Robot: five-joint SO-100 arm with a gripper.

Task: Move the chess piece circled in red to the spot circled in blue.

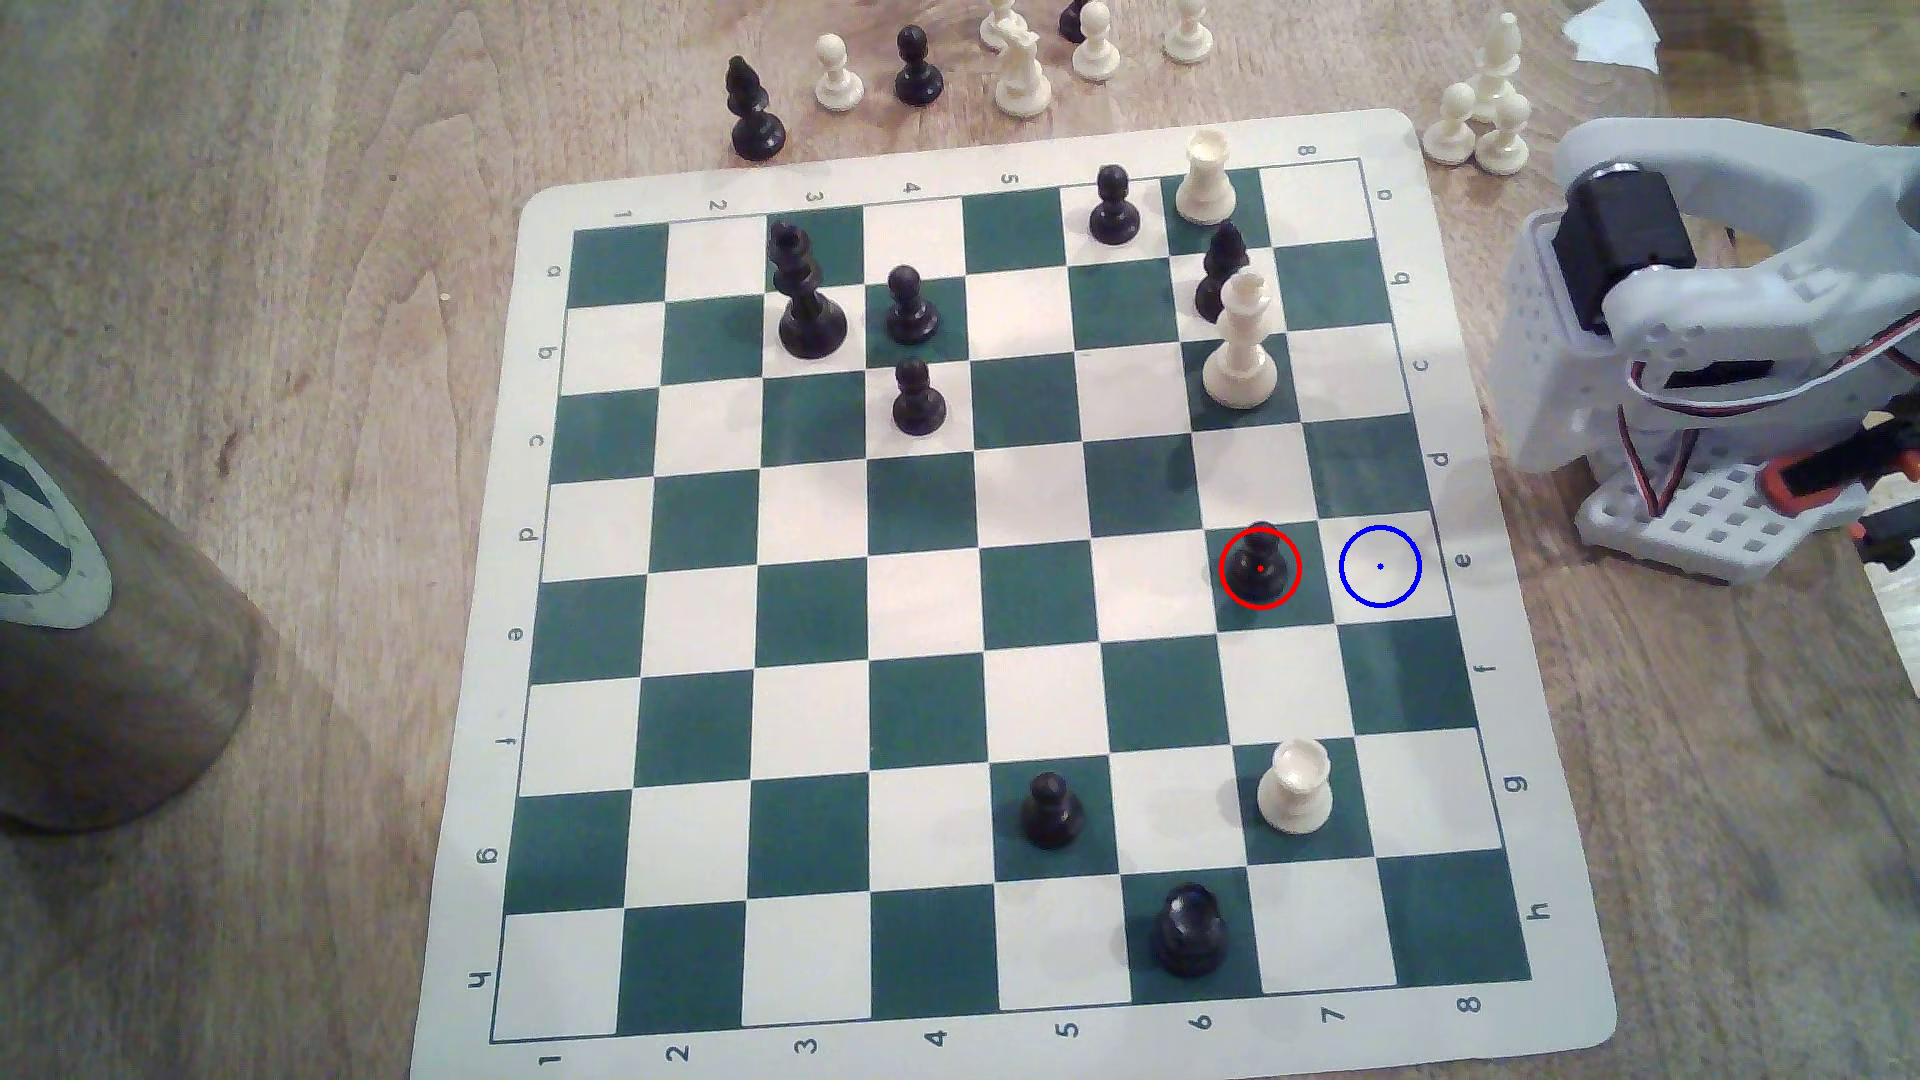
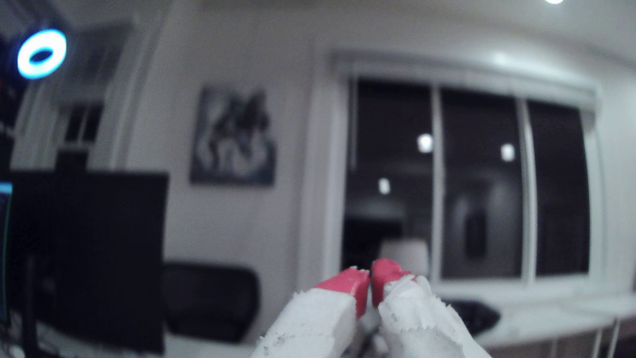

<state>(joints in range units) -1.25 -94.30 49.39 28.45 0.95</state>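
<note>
From the exterior view I see the small glossy black pawn (image 1: pixel 1259 566) standing upright in the red ring on a green square of the green-and-cream roll-up chessboard (image 1: pixel 1496 831), just beside the cream square with the thin blue ring (image 1: pixel 1380 566) on that view's right. My wrist view has the red-tipped white fingers (image 2: pixel 354 285) pressed together on nothing, aimed at a blurred room with a dark window (image 2: pixel 481 179).

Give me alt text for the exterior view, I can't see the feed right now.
A black pawn ringed in red stands on a green square of the chessboard, next to the blue-ringed white square on the exterior view's right. Other black and white pieces are scattered over the board and on the wooden table behind it; the arm's white base sits off the board's right edge.
</note>
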